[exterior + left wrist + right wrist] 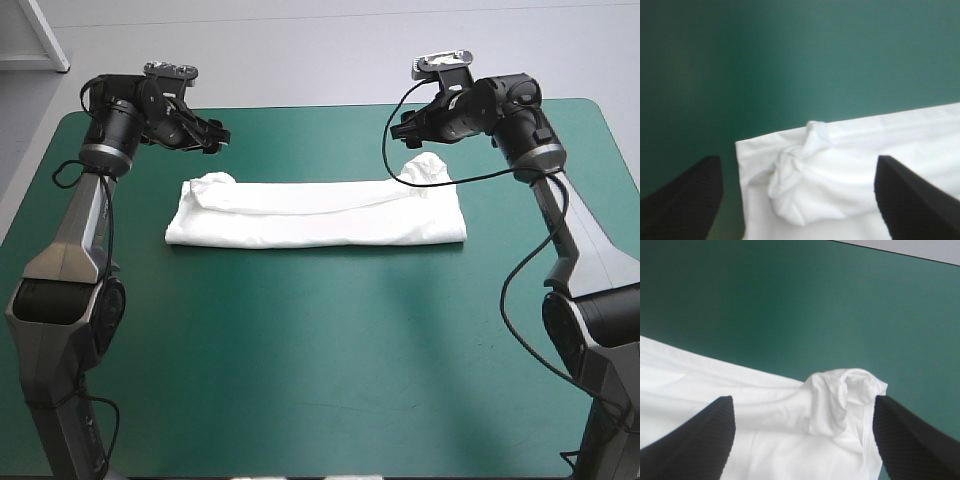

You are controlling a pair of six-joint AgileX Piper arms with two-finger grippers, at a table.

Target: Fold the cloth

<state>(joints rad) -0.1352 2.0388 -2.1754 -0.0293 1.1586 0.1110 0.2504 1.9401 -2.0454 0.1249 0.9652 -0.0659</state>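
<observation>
Corners bunched on the band-folded white short-sleeved T-shirt (315, 212) are best pinched evenly; black-finned left gripper (797, 160) and right gripper (804, 399) are held released above.

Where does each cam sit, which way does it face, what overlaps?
High view: above and behind the robot, facing forward and down at the teal-green table; both arms, left claw and right claw show.
Left wrist view: above the left wrist, looking along its open claw at a bunched end of the T-shirt; own fingers show.
Right wrist view: likewise on the right arm, at the opposite bunched end; own fingers show.
Shared: T-shirt in all three.
</observation>
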